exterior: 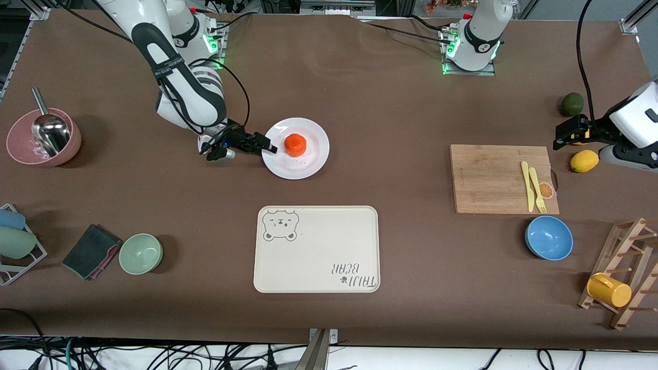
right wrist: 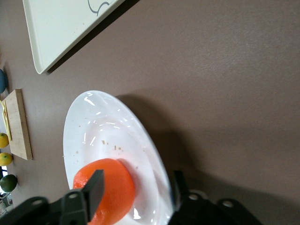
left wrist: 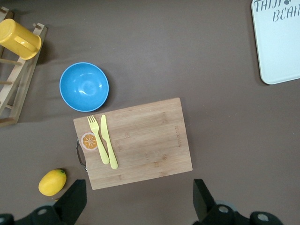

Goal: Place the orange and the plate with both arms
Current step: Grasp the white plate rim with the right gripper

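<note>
Closing on one plate (exterior: 308, 159) (one orange (exterior: 295, 145) aboard), right end effector (exterior: 267, 147) straddles its rim; left end effector (left wrist: 136, 199) waits, released.

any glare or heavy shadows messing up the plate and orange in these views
Front view: the plate stays readable, the orange crisp, the right gripper dark at its rim. Right wrist view: bright streaks glare on the plate, which casts a dark shadow on the table. Left wrist view: even light, neither item shown.

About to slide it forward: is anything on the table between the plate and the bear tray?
Nothing visible. Bare table lies between the plate carrying the orange and the tray; the right gripper straddles the plate's rim.
</note>
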You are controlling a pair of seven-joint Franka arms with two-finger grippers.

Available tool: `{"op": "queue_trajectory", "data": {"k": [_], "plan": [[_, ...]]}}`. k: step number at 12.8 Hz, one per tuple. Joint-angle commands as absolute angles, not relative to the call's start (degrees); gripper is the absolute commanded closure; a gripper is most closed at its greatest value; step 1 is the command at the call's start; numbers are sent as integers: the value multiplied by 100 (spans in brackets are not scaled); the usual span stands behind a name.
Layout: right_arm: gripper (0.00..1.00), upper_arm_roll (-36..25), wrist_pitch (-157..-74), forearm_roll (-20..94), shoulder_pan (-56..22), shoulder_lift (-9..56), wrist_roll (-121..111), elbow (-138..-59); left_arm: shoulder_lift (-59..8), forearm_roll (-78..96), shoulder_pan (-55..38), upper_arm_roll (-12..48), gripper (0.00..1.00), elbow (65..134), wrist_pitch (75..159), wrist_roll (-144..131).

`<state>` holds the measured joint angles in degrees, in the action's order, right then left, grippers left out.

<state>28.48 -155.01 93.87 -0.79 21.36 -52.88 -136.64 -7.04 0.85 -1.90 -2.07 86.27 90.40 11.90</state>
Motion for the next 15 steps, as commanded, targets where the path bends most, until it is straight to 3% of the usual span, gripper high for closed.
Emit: {"op": "queue_trajectory", "data": {"k": [1,7,15], "plan": [[54,2962,-15618,9571,-18,2162,-5711,-13746,-624,-70,-193,-220,0,8719,9079,1441],[57,2962,-15653,10380,-18,2311,-6680,-13746,-642,-70,-211,-193,0,8728,9097,1441],[100,2962,-15671,10380,-18,2364,-7004,-13737,-642,-70,-202,-185,0,8728,9097,1441]]}}
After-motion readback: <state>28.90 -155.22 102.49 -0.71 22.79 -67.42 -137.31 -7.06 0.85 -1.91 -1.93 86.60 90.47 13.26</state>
